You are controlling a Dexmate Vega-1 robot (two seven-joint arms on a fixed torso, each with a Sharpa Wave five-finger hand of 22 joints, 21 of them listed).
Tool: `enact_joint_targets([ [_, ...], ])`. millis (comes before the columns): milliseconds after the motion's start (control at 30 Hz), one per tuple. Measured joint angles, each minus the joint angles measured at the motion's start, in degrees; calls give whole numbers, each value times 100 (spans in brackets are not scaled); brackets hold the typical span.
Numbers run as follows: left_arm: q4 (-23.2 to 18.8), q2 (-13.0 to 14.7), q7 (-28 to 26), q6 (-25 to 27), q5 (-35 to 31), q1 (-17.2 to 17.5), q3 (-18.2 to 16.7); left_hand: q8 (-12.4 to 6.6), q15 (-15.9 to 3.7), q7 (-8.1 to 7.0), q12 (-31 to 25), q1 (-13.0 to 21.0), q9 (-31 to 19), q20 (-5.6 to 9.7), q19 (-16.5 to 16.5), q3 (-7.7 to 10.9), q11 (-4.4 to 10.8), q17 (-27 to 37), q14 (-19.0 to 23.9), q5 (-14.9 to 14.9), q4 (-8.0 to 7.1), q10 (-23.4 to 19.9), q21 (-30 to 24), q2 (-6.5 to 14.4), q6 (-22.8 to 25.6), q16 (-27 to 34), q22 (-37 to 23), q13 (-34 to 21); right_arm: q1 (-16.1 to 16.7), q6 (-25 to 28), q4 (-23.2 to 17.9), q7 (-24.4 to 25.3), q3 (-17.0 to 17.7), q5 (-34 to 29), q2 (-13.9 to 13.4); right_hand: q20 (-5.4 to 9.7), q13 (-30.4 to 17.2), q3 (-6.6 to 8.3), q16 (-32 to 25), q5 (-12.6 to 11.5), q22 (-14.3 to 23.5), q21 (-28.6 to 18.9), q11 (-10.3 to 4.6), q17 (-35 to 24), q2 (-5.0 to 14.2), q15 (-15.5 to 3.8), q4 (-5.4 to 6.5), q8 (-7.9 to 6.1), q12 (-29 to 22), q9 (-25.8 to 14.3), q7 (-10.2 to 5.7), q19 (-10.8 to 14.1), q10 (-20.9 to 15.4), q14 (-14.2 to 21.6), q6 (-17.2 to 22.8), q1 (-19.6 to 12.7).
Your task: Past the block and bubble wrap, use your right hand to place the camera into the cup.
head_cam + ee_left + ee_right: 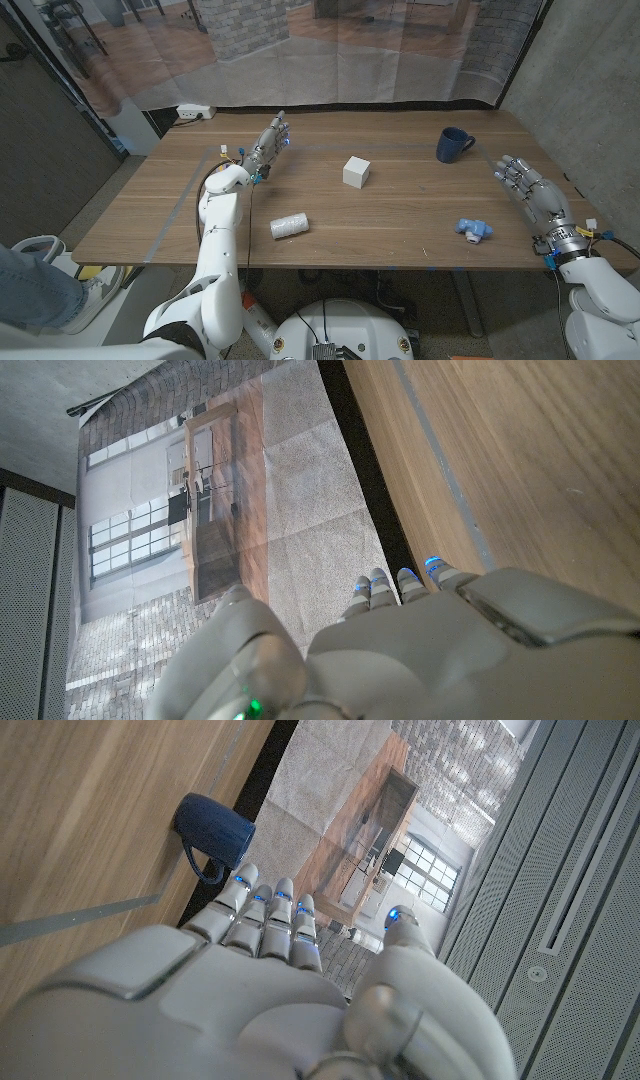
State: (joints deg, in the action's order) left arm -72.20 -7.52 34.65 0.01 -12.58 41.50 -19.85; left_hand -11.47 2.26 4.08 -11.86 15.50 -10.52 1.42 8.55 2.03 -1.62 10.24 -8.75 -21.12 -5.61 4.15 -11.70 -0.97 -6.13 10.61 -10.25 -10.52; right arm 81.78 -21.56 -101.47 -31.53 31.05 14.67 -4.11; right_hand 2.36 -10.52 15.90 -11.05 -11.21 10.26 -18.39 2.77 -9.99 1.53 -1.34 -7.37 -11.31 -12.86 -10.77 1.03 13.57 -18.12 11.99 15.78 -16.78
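the camera (474, 229), a small blue and white item, is being observed lying on the wooden desk (400, 205) near its front edge on the robot's right side, apart from both hands. the right hand (530, 188) is being held just beyond and to the right of the camera, near the desk's right edge, fingers (268, 915) extended and slightly apart, nothing being held; it is not touching the desk. the dark blue cup (453, 145) is being seen upright toward the far right of the desk, handle pointing right, well beyond the camera; it is also being shown in the right wrist view (212, 835) past the fingertips. the white block (356, 171) is being noted at mid-desk, and the roll of bubble wrap (289, 226) is lying nearer the front, to the block's left. the left hand (268, 141) is being held raised at the far left of the desk, fingers (400, 582) straight and close together, gripping nothing. a person's leg in jeans (35, 285) is being recorded at the picture's lower left edge.
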Motion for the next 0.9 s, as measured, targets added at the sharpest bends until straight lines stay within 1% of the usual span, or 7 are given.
enact_joint_targets([
  [100,5,-7,-8,4,-2,-2,4,24,0,0,0,0,0,0,0,0,0,0,0,0,0,0,0,0,0,0,0,0,37,-13,-14,-29,15,22,9,0,0,0,0,0,0,0,0,0,0,0,0,0,0,0,0,0,0,0,0,0],
  [700,59,-19,-19,5,-19,-23,28,24,0,0,22,30,0,0,0,1,0,0,0,0,0,0,0,30,0,0,0,0,232,-67,-94,-108,104,84,82,0,0,15,0,0,0,0,0,0,-1,0,-15,0,0,0,0,-1,0,0,-1,-1],
  [767,59,-19,-19,6,-21,-23,28,24,0,0,22,30,0,0,0,1,0,0,0,0,0,0,0,30,0,0,0,0,245,-67,-94,-108,110,84,86,0,0,15,0,0,0,4,0,0,-39,0,-15,0,0,0,0,0,0,0,-1,-39],
  [900,59,-19,-20,6,-23,-23,28,24,0,0,22,30,0,0,0,1,0,0,0,0,0,0,0,30,0,0,0,0,273,-67,-95,-108,126,84,93,0,0,15,0,0,0,44,0,0,-39,0,-15,0,0,0,0,-1,0,0,-1,-39],
])
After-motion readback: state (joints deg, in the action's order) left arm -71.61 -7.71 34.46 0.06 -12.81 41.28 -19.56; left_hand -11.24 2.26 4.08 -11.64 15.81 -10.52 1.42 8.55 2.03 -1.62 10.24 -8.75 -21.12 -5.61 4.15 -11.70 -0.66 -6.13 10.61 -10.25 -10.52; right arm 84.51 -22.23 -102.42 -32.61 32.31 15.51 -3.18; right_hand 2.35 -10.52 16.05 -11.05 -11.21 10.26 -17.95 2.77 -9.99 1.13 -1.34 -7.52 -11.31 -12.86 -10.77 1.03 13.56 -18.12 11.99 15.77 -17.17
